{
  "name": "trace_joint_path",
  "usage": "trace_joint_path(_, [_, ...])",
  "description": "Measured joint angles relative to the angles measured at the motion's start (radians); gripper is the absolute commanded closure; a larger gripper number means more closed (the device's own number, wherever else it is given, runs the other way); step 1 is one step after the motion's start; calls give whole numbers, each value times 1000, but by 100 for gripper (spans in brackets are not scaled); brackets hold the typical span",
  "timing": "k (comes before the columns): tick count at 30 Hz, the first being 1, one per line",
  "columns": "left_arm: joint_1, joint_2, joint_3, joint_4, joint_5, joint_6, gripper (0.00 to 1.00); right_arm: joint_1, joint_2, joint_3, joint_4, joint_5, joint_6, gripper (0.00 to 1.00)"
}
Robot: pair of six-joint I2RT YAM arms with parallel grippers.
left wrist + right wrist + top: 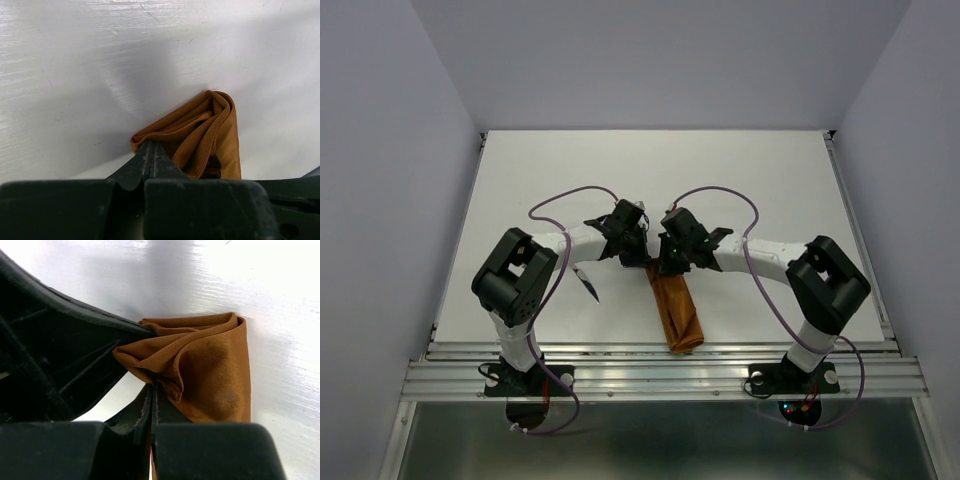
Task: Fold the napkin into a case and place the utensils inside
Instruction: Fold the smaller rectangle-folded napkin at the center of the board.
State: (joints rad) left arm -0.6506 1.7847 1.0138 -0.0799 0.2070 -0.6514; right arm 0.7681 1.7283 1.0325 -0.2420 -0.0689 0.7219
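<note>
**Both tools pinched on the far end of the folded napkin**

Left tool (150,152): jaws fully closed, tips meeting on a corner of the napkin (678,312). In the left wrist view the cloth edge sits right at the tips and bunches up in loose folds just ahead of them and to their right.

Right tool (152,397): jaws also closed tight, clamped on a fold edge of the same cloth end. Most of the fabric spreads ahead of its tips and to their right. The left tool's dark body fills the space to its left, very close; I can't tell if the two touch.

From above, the two tools meet tip to tip at mid desk (650,180), both on the napkin's far end. The napkin is a narrow rust-orange strip, folded lengthwise, running from the tool tips back toward the arm bases and ending near the desk's near edge. The pinched end looks raised and rumpled; the rest lies flat.

One utensil (588,284), slender with a dark pointed end, lies on the desk to the left of the left tool, beside that arm's forearm and apart from the napkin. Its exact type is too small to tell.
</note>
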Motion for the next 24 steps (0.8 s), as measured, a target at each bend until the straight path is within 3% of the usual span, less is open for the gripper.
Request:
trace_joint_path(19, [0, 0, 0, 0, 2, 0, 100, 0, 2, -65, 43, -25, -11, 99])
trace_joint_path(22, [0, -8, 0, -12, 0, 0, 91, 0, 2, -67, 49, -26, -11, 99])
trace_joint_path(24, [0, -20, 0, -32, -6, -2, 80, 0, 3, -67, 50, -26, -11, 99])
